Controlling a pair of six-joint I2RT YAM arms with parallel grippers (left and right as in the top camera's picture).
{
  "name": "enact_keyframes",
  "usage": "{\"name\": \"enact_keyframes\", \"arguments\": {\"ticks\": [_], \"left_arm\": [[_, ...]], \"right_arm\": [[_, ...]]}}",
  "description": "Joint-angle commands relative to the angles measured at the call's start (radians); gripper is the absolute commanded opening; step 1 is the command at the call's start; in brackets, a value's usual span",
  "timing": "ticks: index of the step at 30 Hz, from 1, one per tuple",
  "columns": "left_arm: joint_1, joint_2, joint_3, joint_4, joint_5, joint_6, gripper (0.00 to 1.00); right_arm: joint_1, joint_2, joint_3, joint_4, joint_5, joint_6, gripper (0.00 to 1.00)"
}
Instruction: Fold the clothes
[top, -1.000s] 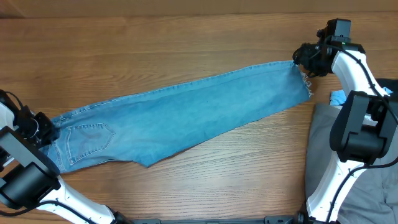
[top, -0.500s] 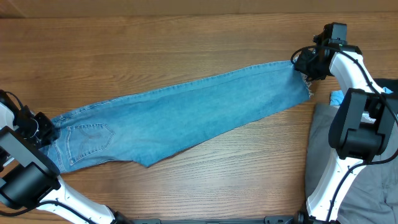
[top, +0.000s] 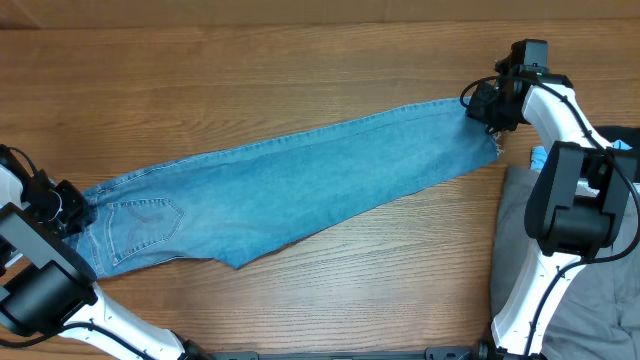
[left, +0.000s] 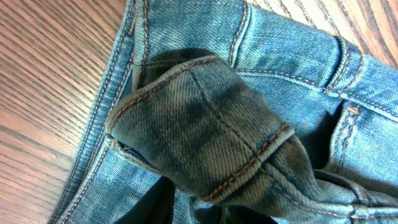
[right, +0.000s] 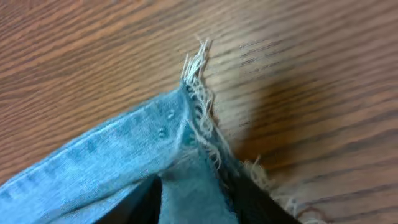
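The light-blue jeans (top: 290, 185) lie folded lengthwise across the table, waist at the left, frayed hems at the right, one back pocket (top: 140, 228) facing up. My left gripper (top: 78, 208) is shut on the waistband (left: 205, 134), which bunches up between its fingers in the left wrist view. My right gripper (top: 484, 103) is closing on the frayed hem corner (right: 196, 146) at the far right end; the right wrist view shows the white fringe (right: 198, 62) just above the table.
Grey trousers (top: 520, 235) lie at the right edge under the right arm's base. A small bright-blue item (top: 541, 157) shows beside that arm. The wooden table (top: 300, 70) extends beyond the jeans.
My right gripper has shifted slightly left and down to the hem corner. The left gripper and the waist have not moved.
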Motion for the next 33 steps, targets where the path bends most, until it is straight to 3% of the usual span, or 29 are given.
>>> {"name": "enact_keyframes", "arguments": {"ticks": [1, 12, 14, 17, 26, 33], "left_arm": [[0.005, -0.003, 0.008, -0.012, 0.023, 0.002, 0.29], [0.005, -0.003, 0.008, -0.013, 0.023, 0.012, 0.3], [0.005, -0.003, 0.008, -0.013, 0.023, 0.013, 0.3], [0.005, -0.003, 0.008, -0.016, 0.023, 0.013, 0.3], [0.005, -0.003, 0.008, -0.016, 0.016, 0.016, 0.31], [0.018, -0.003, 0.008, -0.009, 0.027, -0.017, 0.3]], "right_arm": [[-0.005, 0.008, -0.011, 0.013, 0.043, -0.001, 0.44], [-0.007, 0.018, -0.056, 0.039, 0.039, -0.001, 0.26], [-0.007, 0.015, -0.05, 0.042, 0.003, -0.003, 0.12], [-0.01, -0.004, -0.023, 0.035, -0.034, -0.008, 0.04], [-0.01, -0.163, 0.019, 0.05, -0.039, -0.007, 0.04], [-0.01, -0.172, 0.019, 0.122, 0.017, 0.039, 0.04]]}}
